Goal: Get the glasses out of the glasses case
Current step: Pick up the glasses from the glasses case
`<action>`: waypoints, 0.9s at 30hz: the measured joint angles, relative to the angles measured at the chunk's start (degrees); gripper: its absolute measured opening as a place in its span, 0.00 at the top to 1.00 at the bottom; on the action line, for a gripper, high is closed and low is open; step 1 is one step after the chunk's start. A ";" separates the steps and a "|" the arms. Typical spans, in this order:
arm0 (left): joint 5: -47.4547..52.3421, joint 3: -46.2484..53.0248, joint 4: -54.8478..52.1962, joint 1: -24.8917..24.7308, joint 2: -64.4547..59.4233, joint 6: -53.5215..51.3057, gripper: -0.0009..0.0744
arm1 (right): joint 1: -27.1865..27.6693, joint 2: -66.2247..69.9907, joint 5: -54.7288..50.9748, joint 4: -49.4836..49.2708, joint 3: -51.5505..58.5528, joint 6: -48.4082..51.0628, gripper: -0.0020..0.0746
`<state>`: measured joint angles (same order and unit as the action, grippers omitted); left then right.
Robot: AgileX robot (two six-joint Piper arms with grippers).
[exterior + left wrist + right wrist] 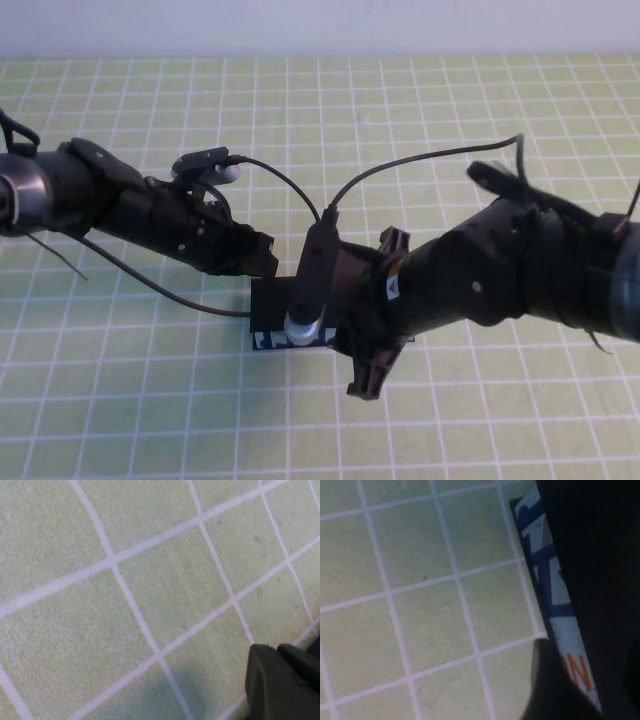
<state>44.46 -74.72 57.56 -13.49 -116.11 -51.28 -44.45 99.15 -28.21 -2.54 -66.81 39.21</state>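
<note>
High view: a green mat with a white grid (120, 380) covers the table. The rectangular glasses case (272, 318), black on top with a light blue side printed in dark blue, sits at the centre of the mat, largely hidden by both arms. The left gripper (262, 258) reaches in from the left and ends at the case's far left corner; the state of its jaws cannot be told. The right gripper (345, 315) comes in from the right and ends over the case's right end; its jaws are hidden too. The glasses do not show in this view.

Left wrist view: mostly grid mat (150, 580); a dark fingertip (280, 680) fills one corner, and the gap between the jaws cannot be told.

Right wrist view: the case's light blue side (555, 590) with dark blue and orange-red print lies on the mat, a black mass beside it. A dark fingertip (555, 690) hovers above the printed side.
</note>
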 joint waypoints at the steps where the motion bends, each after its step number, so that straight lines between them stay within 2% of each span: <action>1: 0.00 0.00 0.00 0.00 0.00 0.00 0.99 | 0.00 0.66 1.19 0.48 0.00 0.62 0.60; 9: 0.00 0.00 0.00 0.00 0.00 0.00 0.99 | 0.00 3.63 6.94 4.34 -0.07 1.65 0.59; 22: 0.11 0.00 0.00 0.00 0.00 0.00 0.99 | 0.00 6.53 9.21 11.17 -0.07 1.65 0.59; 27: 1.02 0.00 -0.11 0.00 0.00 0.00 0.99 | 0.00 7.20 10.57 12.70 -0.07 1.65 0.63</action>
<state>45.47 -74.72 57.45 -13.49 -116.11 -51.28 -44.45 106.35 -17.64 10.16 -66.89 40.86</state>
